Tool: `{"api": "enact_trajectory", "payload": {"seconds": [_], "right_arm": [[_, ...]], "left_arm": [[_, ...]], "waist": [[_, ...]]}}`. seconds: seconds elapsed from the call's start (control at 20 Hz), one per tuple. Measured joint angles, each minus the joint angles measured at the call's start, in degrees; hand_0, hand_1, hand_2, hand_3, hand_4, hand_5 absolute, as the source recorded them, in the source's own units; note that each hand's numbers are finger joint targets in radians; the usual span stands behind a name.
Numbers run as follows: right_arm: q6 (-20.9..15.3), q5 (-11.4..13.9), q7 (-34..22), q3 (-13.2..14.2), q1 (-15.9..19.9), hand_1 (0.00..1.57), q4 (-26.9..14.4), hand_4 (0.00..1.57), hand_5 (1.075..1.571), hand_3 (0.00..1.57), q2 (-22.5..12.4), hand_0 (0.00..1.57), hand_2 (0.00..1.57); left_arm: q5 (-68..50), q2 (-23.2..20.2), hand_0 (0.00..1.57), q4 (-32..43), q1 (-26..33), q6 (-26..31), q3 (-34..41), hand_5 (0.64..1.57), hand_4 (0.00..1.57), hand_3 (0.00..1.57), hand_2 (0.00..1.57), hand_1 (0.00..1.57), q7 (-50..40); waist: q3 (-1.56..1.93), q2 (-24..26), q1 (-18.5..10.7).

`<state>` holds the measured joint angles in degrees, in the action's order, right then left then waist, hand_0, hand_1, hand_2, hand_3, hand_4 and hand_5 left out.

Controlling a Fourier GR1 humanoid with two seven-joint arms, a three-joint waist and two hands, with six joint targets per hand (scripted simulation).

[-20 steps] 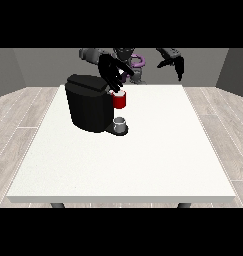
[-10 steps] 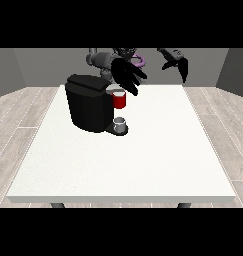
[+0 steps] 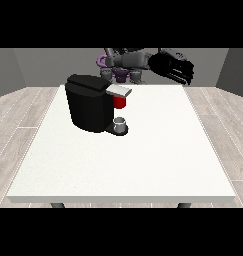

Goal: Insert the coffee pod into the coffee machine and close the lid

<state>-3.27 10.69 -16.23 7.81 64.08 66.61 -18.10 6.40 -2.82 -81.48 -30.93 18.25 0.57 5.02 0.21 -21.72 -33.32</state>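
— Nearest the camera, what lies open?
— Bare white table (image 3: pixel 143 165) runs wide to its near edge; farther back stands the coffee machine (image 3: pixel 90 102).
— Farther?
— One hand (image 3: pixel 174 66) hovers at the view's right, fingers together; the other is hidden, and no pod shows.

black coffee machine (image 3: pixel 90 104), lid down
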Motion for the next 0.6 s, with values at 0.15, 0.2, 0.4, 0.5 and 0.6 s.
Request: {"api": "enact_trajectory", "payload": {"seconds": [0.15, 0.2, 0.4, 0.5, 0.6], "right_arm": [[0.0, -0.3, 2.7, -0.5, 1.4, 0.0, -1.6, 0.0, 1.571, 0.0, 1.6, 0.0, 0.0], [0.1, -0.4, 3.1, -1.0, 1.3, 0.0, -2.0, 0.0, 1.571, 0.0, 2.5, 0.0, 0.0], [0.6, -0.8, 7.8, -3.3, -0.9, 0.0, -1.8, 0.22, 1.571, 0.0, 6.4, 0.0, 0.0], [0.1, -0.7, 10.4, -4.9, -3.0, 0.0, -1.5, 0.19, 1.571, 0.0, 9.2, 0.0, 0.0], [0.2, -0.9, 12.3, -6.4, -5.0, 0.0, -1.3, 0.26, 1.571, 0.0, 11.7, 0.0, 0.0]], "left_arm": [[-0.8, -0.3, 0.0, -0.2, 0.2, 0.2, 0.7, 1.571, 0.34, 0.0, 0.0, 0.0, -0.1], [-1.1, -0.5, 0.0, 0.0, 0.8, 0.4, 1.1, 1.571, 0.32, 0.0, 0.0, 0.0, 0.0], [-1.9, -1.4, 0.0, 0.2, 3.6, 0.9, 2.2, 1.571, 0.25, 0.0, 0.0, 0.0, 0.4], [-2.1, -1.5, 0.0, 0.4, 4.9, 0.5, 2.8, 1.571, 0.27, 0.0, 0.0, 0.0, 0.3], [-2.7, -2.2, 0.0, 0.7, 6.4, 0.7, 3.8, 1.571, 0.27, 0.0, 0.0, 0.0, 0.1]], "waist": [[-0.12, 0.1, 0.9], [-0.15, 0.9, 1.4], [-0.19, 3.5, 4.4], [-0.21, 5.0, 6.1], [-0.22, 6.9, 7.9]]}}
